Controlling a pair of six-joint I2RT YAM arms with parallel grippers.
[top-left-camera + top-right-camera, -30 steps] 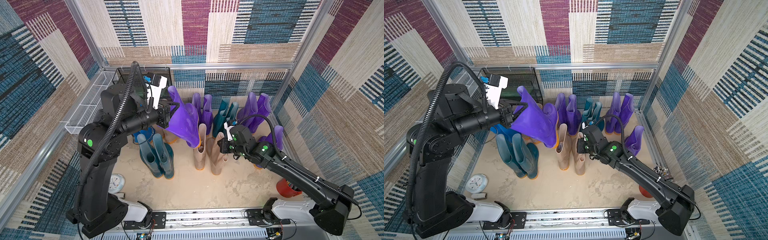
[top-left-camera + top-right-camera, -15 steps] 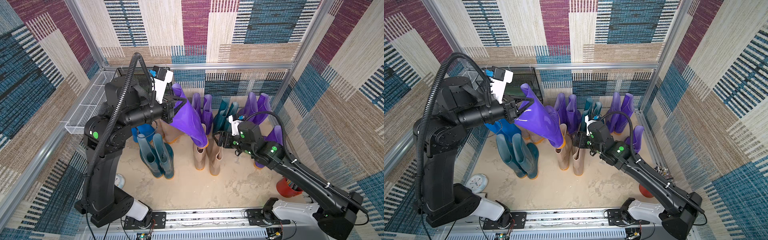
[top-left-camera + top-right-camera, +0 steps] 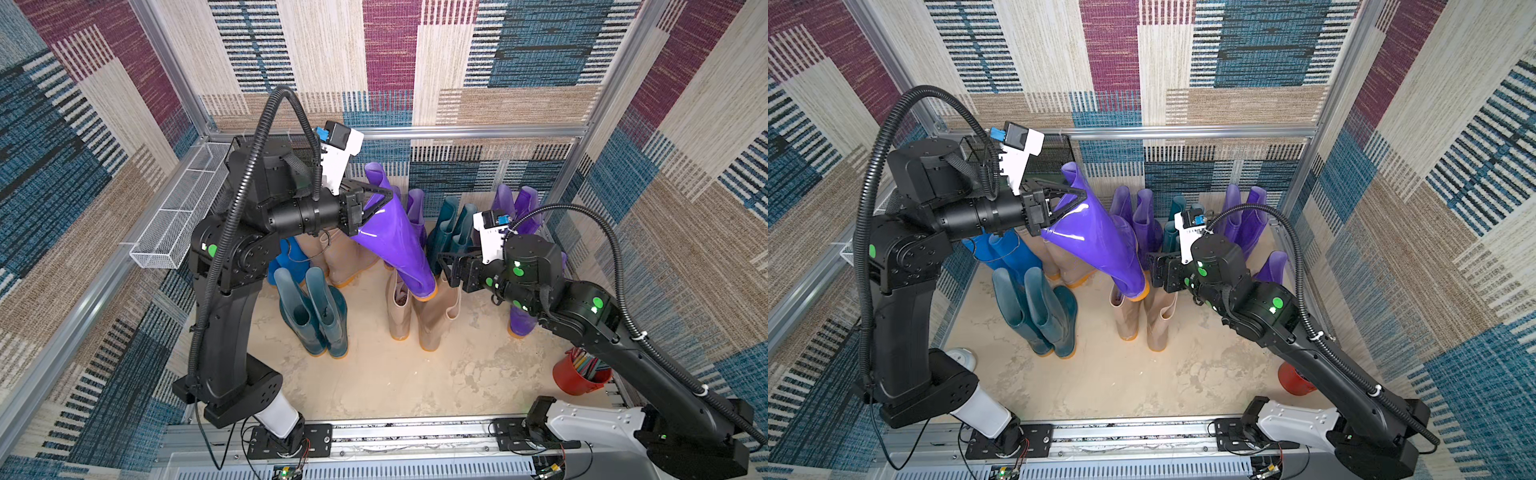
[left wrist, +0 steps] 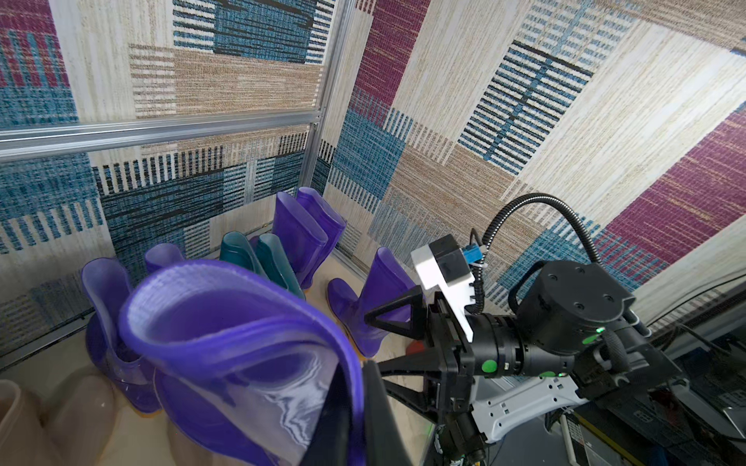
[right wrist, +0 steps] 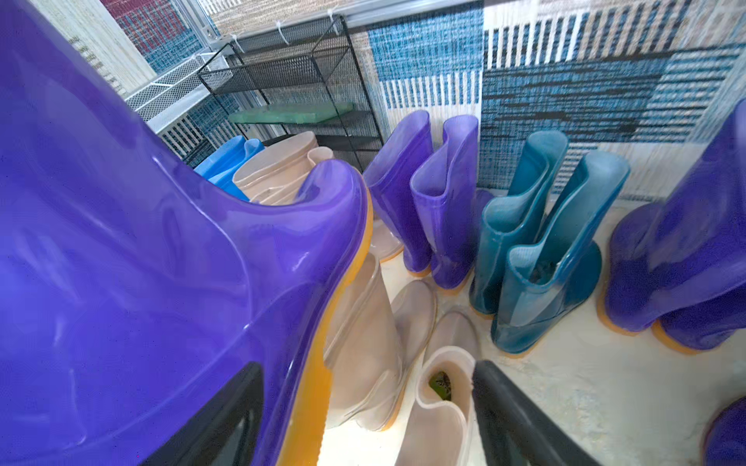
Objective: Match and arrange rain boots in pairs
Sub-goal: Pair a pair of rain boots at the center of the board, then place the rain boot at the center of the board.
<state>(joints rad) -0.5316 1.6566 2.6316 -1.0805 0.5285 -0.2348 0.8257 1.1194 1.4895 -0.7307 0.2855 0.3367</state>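
My left gripper point(image 3: 380, 197) is shut on the top rim of a purple rain boot point(image 3: 395, 237), which hangs tilted in the air with its orange sole low. The pinched rim also shows in the left wrist view point(image 4: 226, 322). My right gripper point(image 3: 446, 266) stands open beside that boot's foot. In the right wrist view the purple rain boot's point(image 5: 141, 282) sole edge runs between the spread fingers point(image 5: 496, 387). A beige pair point(image 3: 415, 311) stands below. On the floor are a teal pair point(image 3: 316, 316), blue boots point(image 3: 286, 257), back purple point(image 3: 415, 208) and teal point(image 3: 451, 224) pairs, and a lone purple boot point(image 3: 521, 320).
A red bucket point(image 3: 579, 374) stands at the right front under my right arm. A white wire basket point(image 3: 178, 216) hangs on the left wall and a black wire rack point(image 5: 298, 80) fills the back left corner. A white round object point(image 3: 961, 357) lies by the left arm's base.
My left arm swung the purple boot to the right, bringing its sole down over the beige pair. My right gripper opened and rose.
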